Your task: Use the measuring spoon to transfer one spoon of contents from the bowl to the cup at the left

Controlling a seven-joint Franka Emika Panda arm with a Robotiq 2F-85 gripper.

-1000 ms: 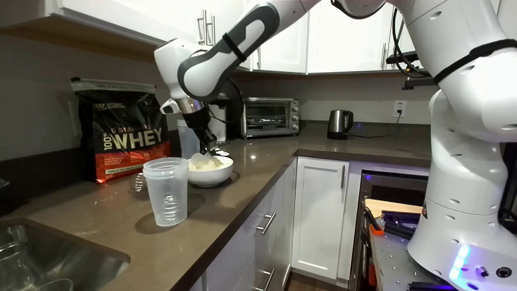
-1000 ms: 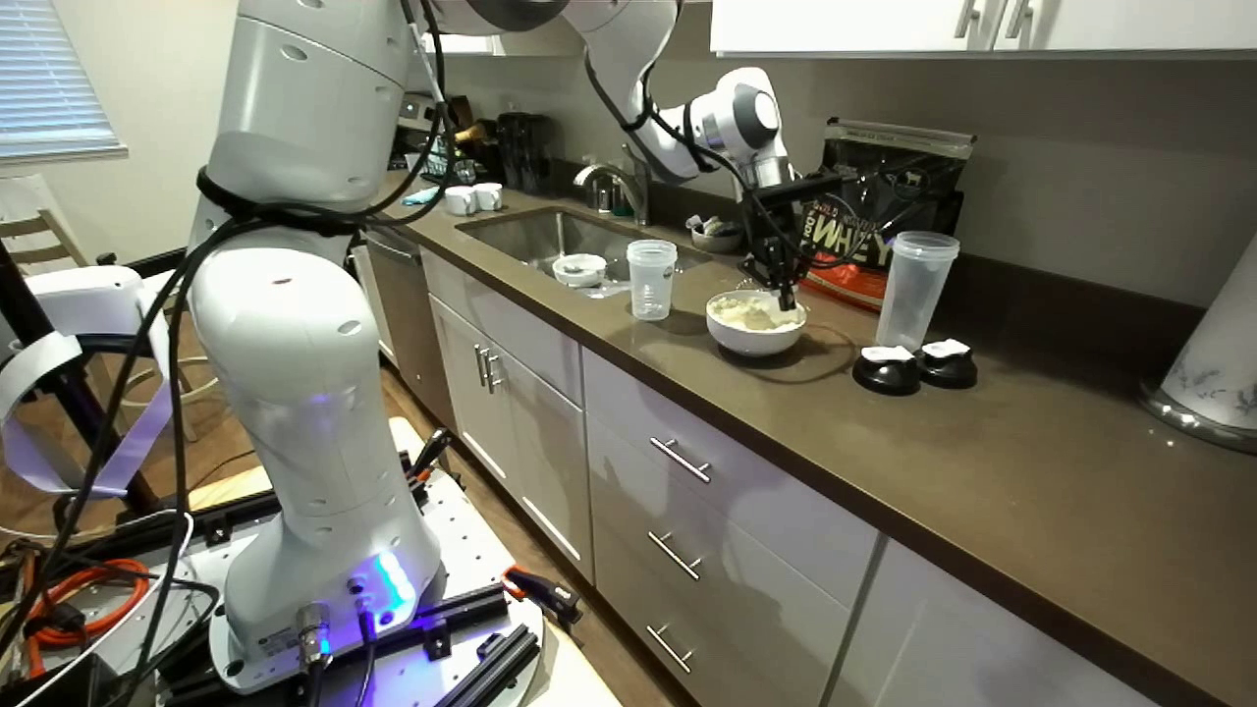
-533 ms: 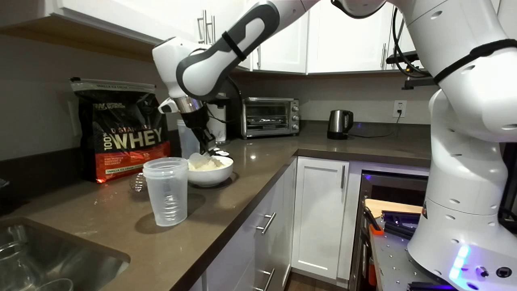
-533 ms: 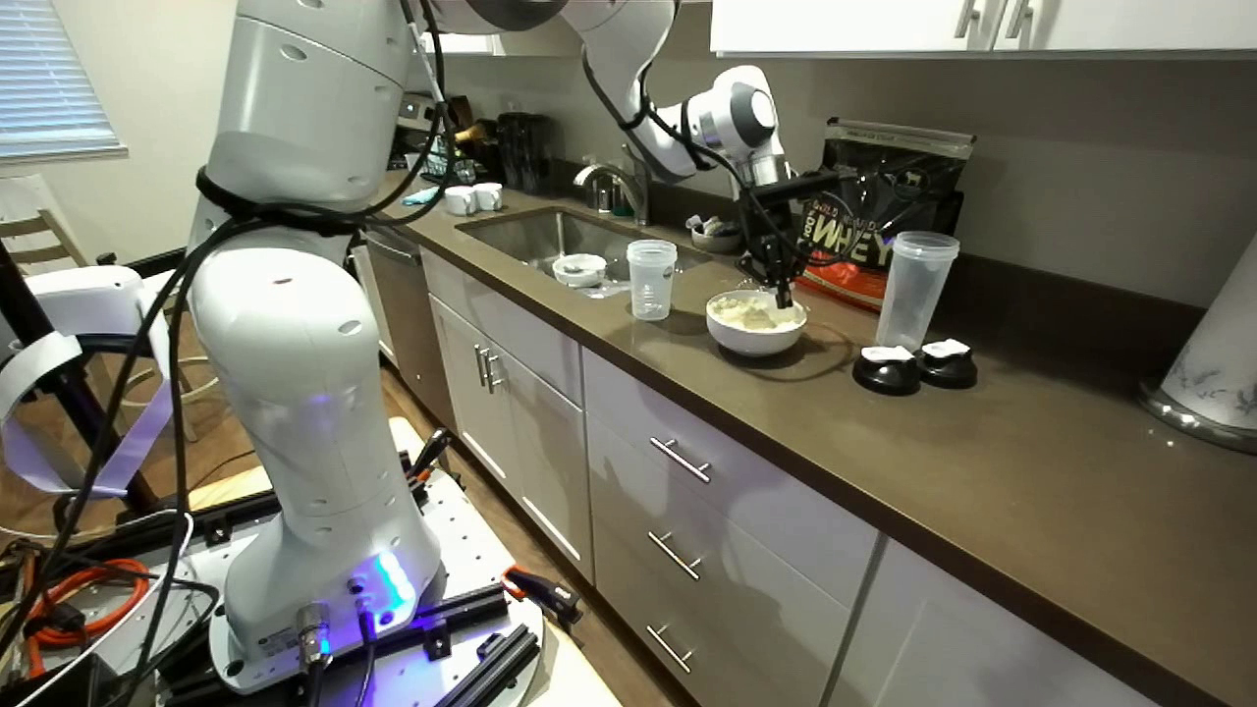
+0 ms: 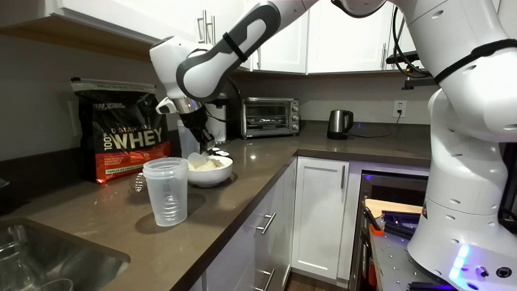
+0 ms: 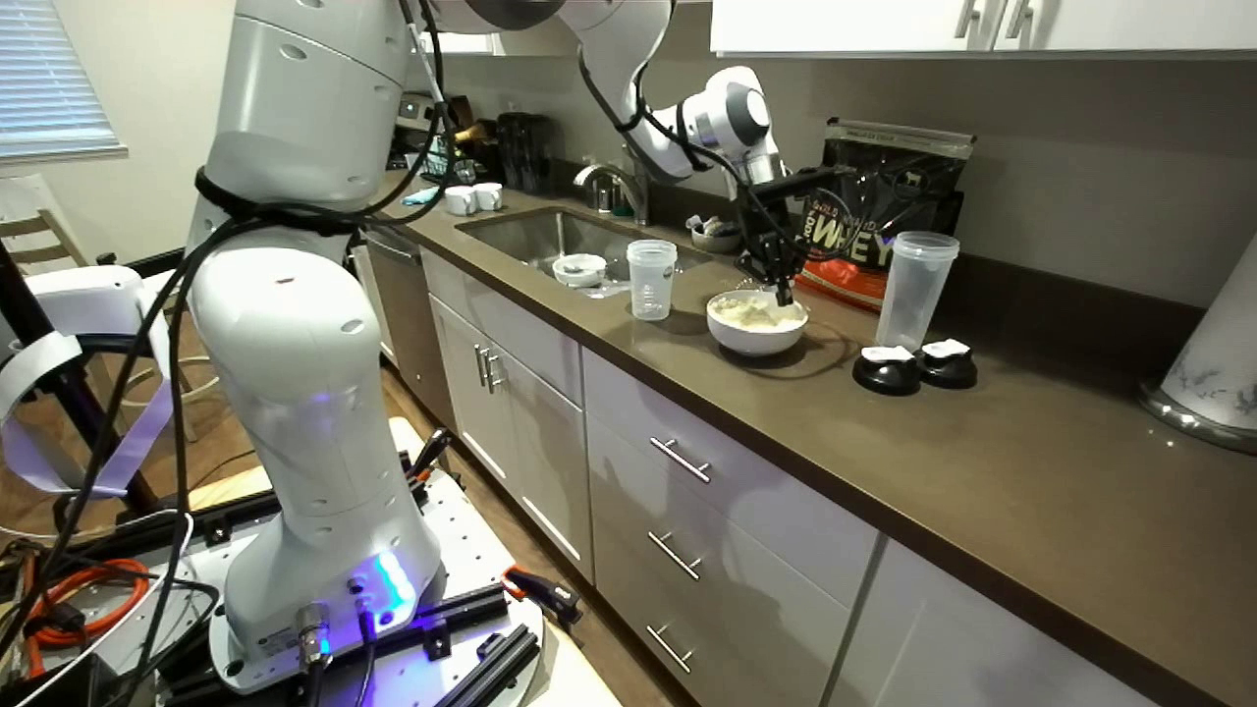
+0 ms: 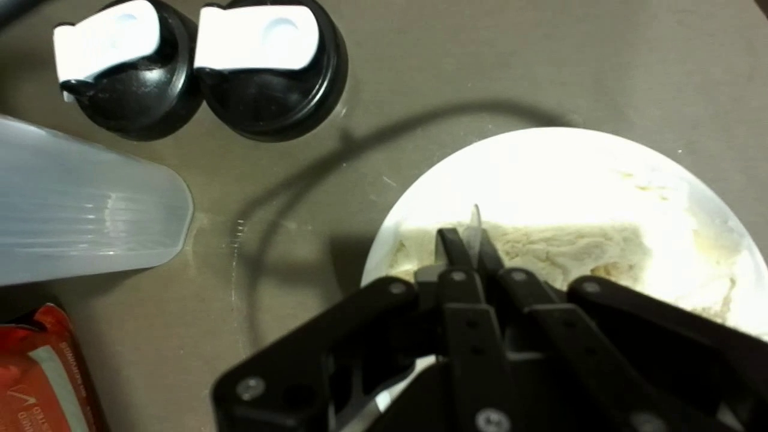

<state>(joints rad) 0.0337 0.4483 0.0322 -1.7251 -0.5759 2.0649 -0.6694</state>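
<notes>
The white bowl point(image 5: 208, 178) stands on the counter with pale powder point(image 5: 212, 165) in it; both also show in the wrist view, the bowl point(image 7: 390, 237) overexposed and the powder point(image 7: 564, 246) lumpy. My gripper point(image 7: 471, 243) points down over the bowl's edge, shut on the thin handle of the measuring spoon point(image 7: 474, 225). The spoon's pale scoop point(image 5: 197, 160) sits tilted at the bowl's inner side, at the powder. Whether it holds powder is hidden. The clear cup point(image 5: 167, 194) stands upright beside the bowl, also in an exterior view point(image 6: 651, 280). My gripper point(image 6: 783, 295) is apart from the cup.
Another clear tumbler point(image 6: 913, 290) and two black lids point(image 6: 887, 371) stand on the bowl's far side from the cup. A whey bag point(image 5: 125, 133) stands behind, at the wall. A wire ball point(image 5: 138, 182) lies behind the cup. A sink point(image 6: 560, 236) lies beyond the cup.
My gripper has shifted very slightly sideways with the spoon. The scoop shows a little more clearly above the powder. The bowl has barely shifted; the cup stands where it was.
</notes>
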